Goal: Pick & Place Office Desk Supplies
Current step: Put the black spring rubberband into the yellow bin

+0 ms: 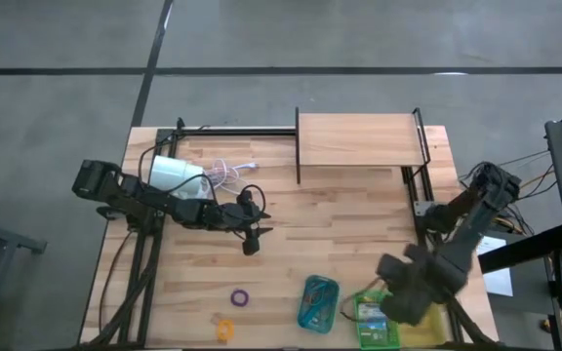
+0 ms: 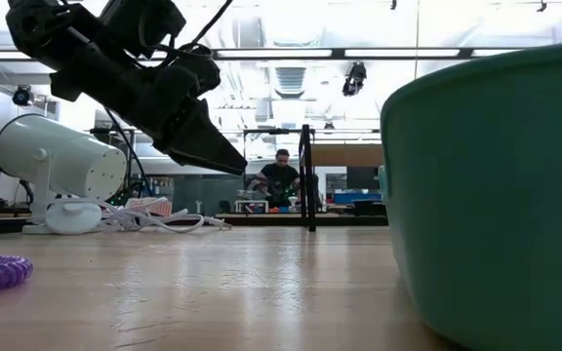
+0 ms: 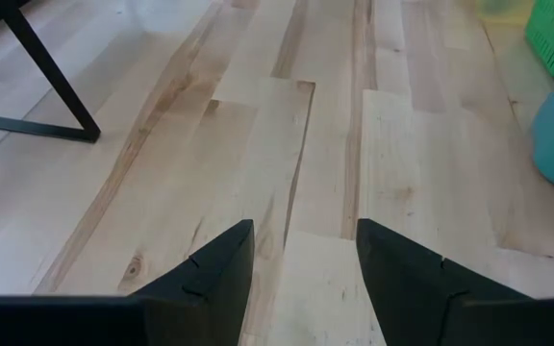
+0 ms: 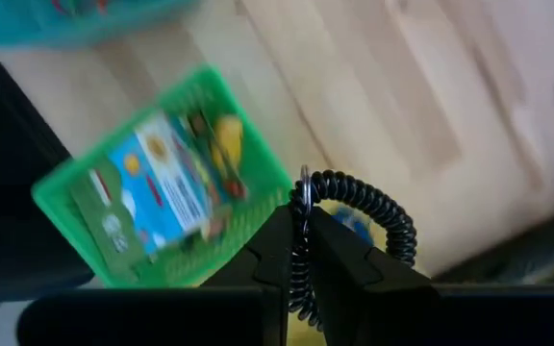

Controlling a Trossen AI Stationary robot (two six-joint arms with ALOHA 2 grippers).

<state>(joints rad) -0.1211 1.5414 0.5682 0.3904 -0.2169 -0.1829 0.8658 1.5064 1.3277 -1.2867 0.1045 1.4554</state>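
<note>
My right gripper (image 4: 301, 219) is shut on a black coiled loop (image 4: 385, 213) above the green tray (image 4: 248, 226), at the table's near right (image 1: 398, 297). A crayon box (image 4: 162, 187) lies in that tray. A purple loop (image 1: 239, 296) and an orange loop (image 1: 224, 330) lie flat on the table near the front edge. My left gripper (image 3: 306, 235) stands open over bare wood at the table's middle left (image 1: 252, 242), slanting down, with nothing between its fingers. My right gripper pinches the black loop's coil (image 4: 302, 204) between its two fingertips, beside a small metal ring. The fingers point down from above. The rest of the loop curves out to one side of the fingers, lifted clear above the green tray.
A teal tray (image 1: 318, 302) with items sits left of the green tray (image 1: 374, 322), and a yellow tray (image 1: 427, 330) lies partly under my right arm. A white lamp (image 1: 176, 175) with its cord lies at the far left. A wooden shelf (image 1: 359, 141) stands at the back.
</note>
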